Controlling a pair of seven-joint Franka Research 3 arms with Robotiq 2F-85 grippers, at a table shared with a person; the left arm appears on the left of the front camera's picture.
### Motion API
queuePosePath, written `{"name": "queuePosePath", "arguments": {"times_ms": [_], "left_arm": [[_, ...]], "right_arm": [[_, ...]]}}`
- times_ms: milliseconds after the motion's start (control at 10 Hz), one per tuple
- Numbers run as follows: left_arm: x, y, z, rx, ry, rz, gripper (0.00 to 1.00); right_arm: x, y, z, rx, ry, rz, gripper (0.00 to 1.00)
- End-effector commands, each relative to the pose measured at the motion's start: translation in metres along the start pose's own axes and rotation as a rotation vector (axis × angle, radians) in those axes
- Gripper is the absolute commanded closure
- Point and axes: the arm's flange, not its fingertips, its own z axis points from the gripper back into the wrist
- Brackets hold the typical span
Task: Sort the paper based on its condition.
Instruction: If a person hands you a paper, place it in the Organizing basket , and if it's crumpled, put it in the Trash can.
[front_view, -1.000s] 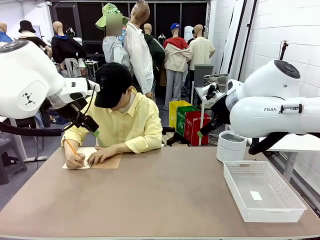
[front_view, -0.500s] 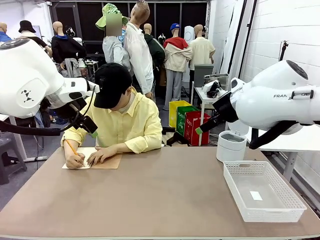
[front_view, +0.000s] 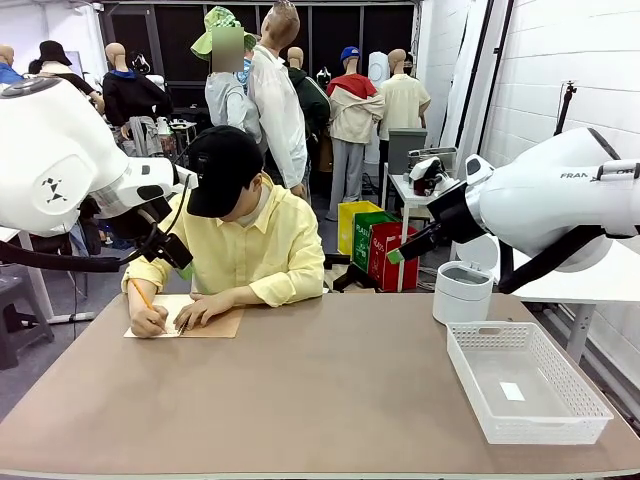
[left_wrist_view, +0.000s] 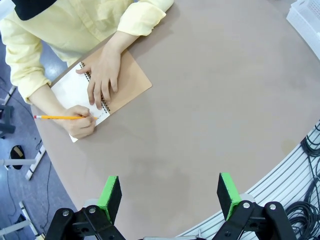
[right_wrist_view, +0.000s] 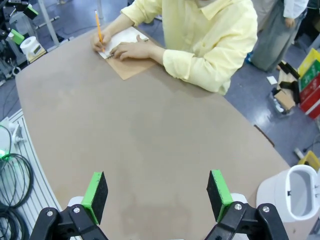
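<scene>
Loose white sheets of paper are out of view. At the table's far left a person writes with a pencil (front_view: 140, 293) on the white page of a spiral notebook (front_view: 212, 323) with a tan cover, the other hand flat on it. The notebook (left_wrist_view: 127, 82) lies far ahead of my left gripper (left_wrist_view: 170, 192), which hangs open and empty high over the table. My left gripper (front_view: 184, 266) is in the air beside the person's shoulder. My right gripper (right_wrist_view: 157, 195) is open and empty too, high above bare tabletop, with the notebook (right_wrist_view: 131, 66) far off. My right gripper (front_view: 396, 256) is raised at the right.
A white mesh basket (front_view: 470, 358) stands at the table's front right with a small white label inside. Its corner (left_wrist_view: 306, 15) appears in the left wrist view. A white lidded bin (front_view: 462, 290) stands at the table's back right corner, also the bin (right_wrist_view: 295, 197) in the right wrist view.
My right arm has swung upward and a little to the left, its gripper shifting slightly left. The left arm and the writing person have hardly moved.
</scene>
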Motion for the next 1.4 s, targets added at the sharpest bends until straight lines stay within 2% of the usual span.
{"name": "queuePosePath", "arguments": {"times_ms": [0, 100, 1300], "left_arm": [[0.0, -0.001, -0.001, 0.003, -0.009, -0.003, 0.0], [0.0, -0.001, -0.001, 0.003, -0.009, -0.003, 0.0], [0.0, -0.001, -0.001, 0.003, -0.009, -0.003, 0.0]], "right_arm": [[-0.003, -0.006, -0.013, 0.013, -0.021, 0.013, 0.0], [0.0, 0.0, 0.0, 0.0, 0.0, 0.0, 0.0], [0.0, 0.0, 0.0, 0.0, 0.0, 0.0, 0.0]]}}
